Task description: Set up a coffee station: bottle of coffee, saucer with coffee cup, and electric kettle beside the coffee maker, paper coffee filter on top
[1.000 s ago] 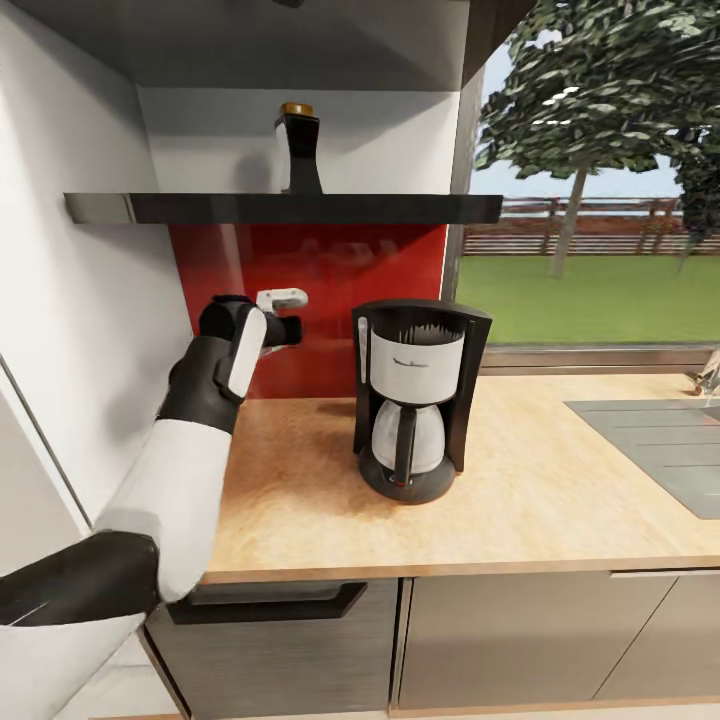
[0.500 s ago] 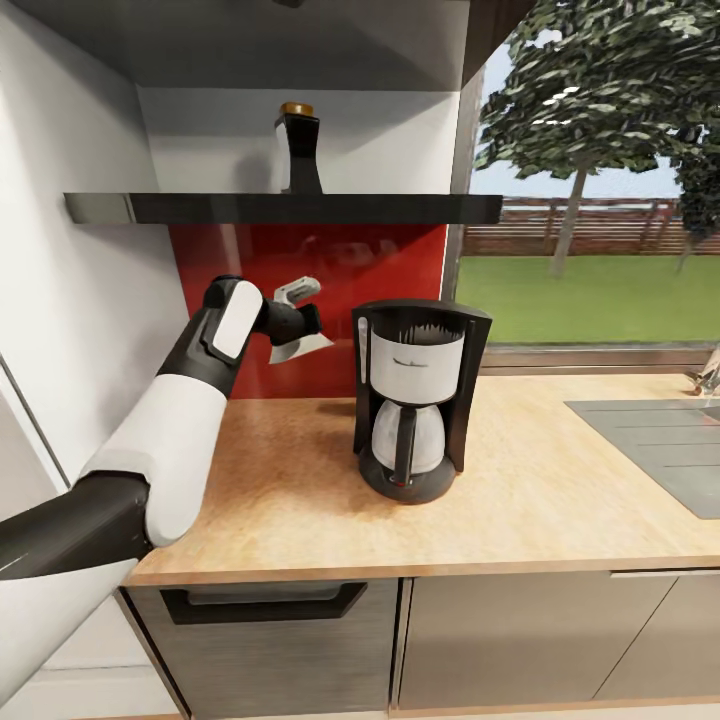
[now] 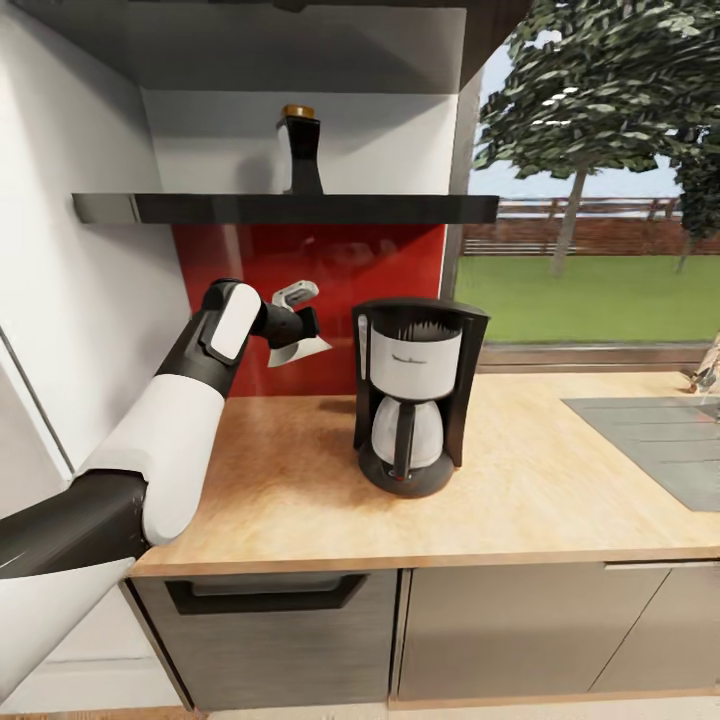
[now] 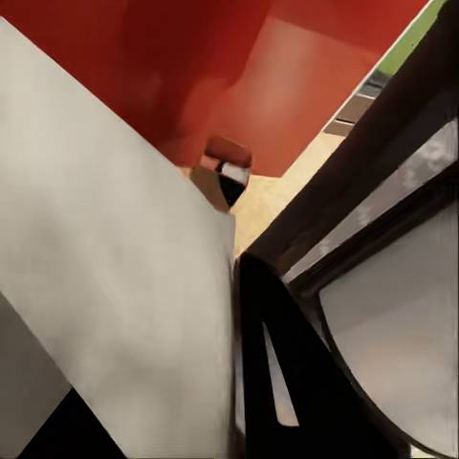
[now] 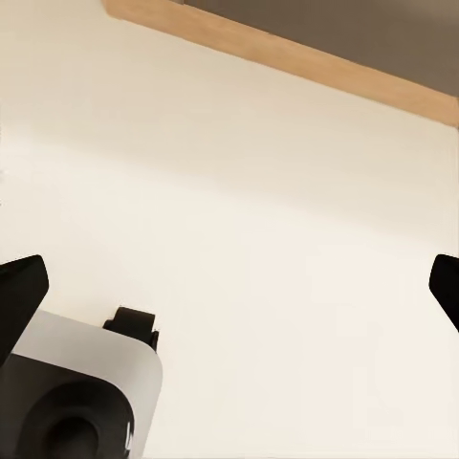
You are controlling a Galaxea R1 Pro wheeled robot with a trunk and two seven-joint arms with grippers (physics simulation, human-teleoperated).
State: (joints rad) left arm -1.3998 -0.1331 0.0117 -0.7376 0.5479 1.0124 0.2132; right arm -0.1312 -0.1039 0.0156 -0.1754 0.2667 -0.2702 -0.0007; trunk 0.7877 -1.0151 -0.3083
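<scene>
Carrying the thin white paper coffee filter clamped in the left gripper, raised beside the tall black-and-white coffee maker on the wood-grain kitchen countertop, presumably for capping; the right gripper's fingertips are spread wide.

The coffee maker stands on the kitchen countertop, bottle of coffee shelved above.

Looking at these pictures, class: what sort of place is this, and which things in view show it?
Most likely a home kitchen: a coffee maker stands on a wood-grain countertop above grey cabinet fronts, with a sink set in beneath a garden window.
</scene>
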